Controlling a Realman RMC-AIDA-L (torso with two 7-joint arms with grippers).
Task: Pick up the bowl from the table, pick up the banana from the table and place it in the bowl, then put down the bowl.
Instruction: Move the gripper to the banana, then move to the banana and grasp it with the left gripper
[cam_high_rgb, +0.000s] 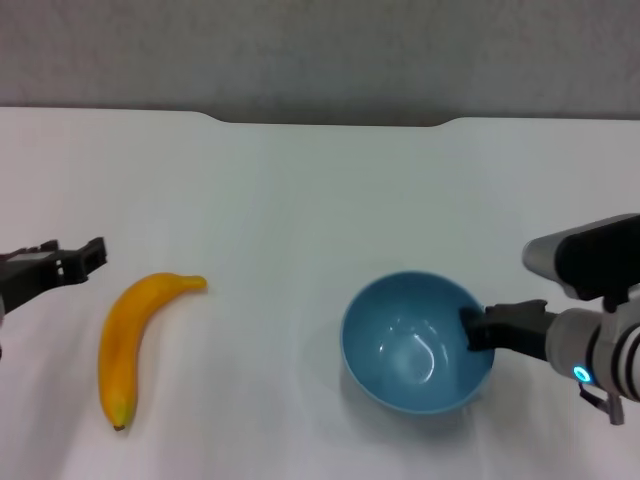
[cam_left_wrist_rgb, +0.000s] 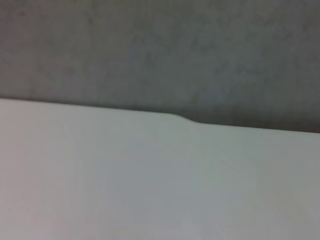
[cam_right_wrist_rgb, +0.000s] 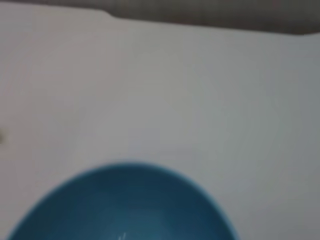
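- Bowl (cam_high_rgb: 415, 345) — light blue, sitting upright and empty on the table (cam_high_rgb: 300, 200), toward the robot's right.
- Right gripper (cam_high_rgb: 478, 328) — reaching the bowl's right rim, one finger seeming to dip inside the wall; whether the jaws are clenched on the rim, I cannot tell.
- Banana (cam_high_rgb: 135, 335) — lying well left of the bowl, untouched.
- Left gripper (cam_high_rgb: 85, 258) — hovering just beyond the banana; jaw state unreadable.
- Handling note: seating the rim deep between the fingers before lifting, and keeping the bowl level, seems wise.

Even light, wrist views seemingly blurred.
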